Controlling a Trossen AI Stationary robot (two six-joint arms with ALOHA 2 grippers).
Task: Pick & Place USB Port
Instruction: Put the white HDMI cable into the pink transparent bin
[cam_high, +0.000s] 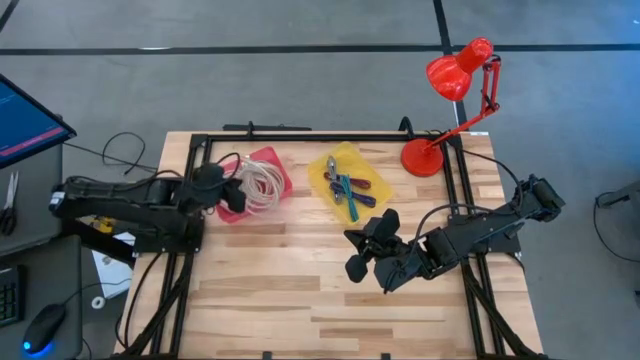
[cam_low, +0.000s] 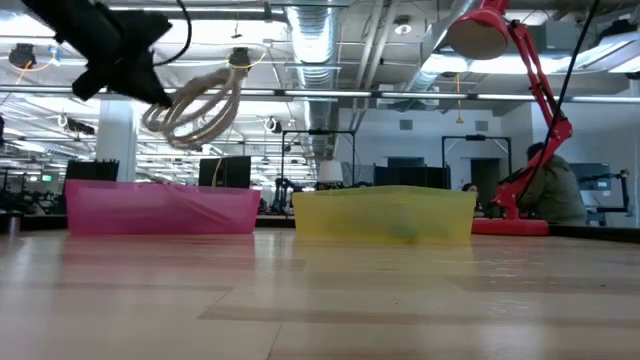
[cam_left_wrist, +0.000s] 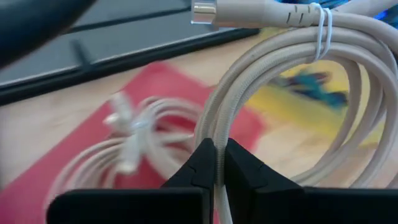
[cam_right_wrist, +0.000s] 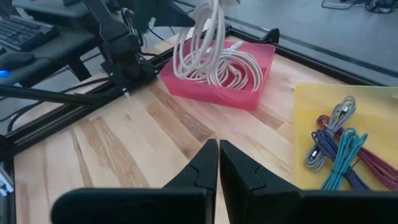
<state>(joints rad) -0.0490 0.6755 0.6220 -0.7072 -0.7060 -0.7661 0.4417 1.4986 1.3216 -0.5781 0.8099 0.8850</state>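
A white cable (cam_left_wrist: 292, 37) is pinched in the left gripper (cam_left_wrist: 216, 163) and held up over the pink tray (cam_high: 272, 160), upper left in the high view. Placing is likely still left. The right gripper (cam_right_wrist: 218, 163) is closed, empty, above the counter (cam_high: 270, 290).

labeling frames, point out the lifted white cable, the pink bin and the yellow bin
lifted white cable (cam_low: 195, 112), low view, on its hanging coil
pink bin (cam_right_wrist: 214, 92), right wrist view, on its near wall
yellow bin (cam_low: 385, 215), low view, on its front wall
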